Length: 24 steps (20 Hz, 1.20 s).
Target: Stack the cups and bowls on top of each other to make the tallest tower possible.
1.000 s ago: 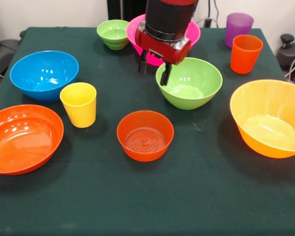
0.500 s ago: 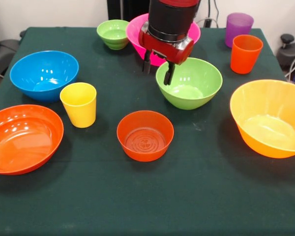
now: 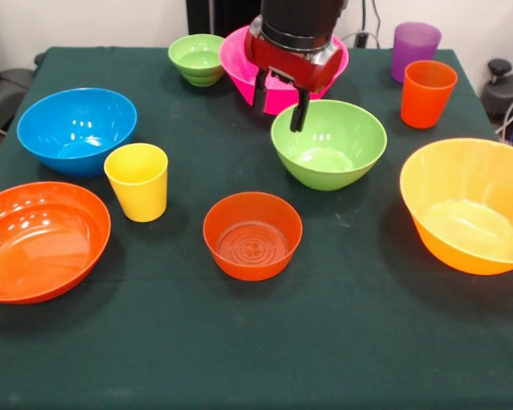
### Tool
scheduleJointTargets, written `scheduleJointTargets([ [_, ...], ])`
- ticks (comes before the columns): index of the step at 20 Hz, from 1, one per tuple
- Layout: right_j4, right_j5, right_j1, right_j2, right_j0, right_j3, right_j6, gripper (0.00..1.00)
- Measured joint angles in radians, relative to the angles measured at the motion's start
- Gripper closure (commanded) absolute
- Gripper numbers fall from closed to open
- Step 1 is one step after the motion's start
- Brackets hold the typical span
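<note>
Gripper hanging over the far rim of the medium green bowl, 2 dark fingers parted, holding nothing. Large pink bowl just behind at 12 o'clock, partly hidden by the arm. Small red-orange bowl at 7 o'clock from the green one, apart. Yellow cup upright near the blue bowl. Orange cup and purple cup at 2 o'clock. Nothing stacked on the dark green surface.
</note>
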Motion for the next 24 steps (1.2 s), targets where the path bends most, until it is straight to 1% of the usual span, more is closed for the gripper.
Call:
scheduleJointTargets([
  [14,0.0,0.0,-0.01,0.0,-0.002,0.013,0.0,0.0],
  [24,0.0,0.0,-0.01,0.0,-0.023,0.012,0.0,0.0],
])
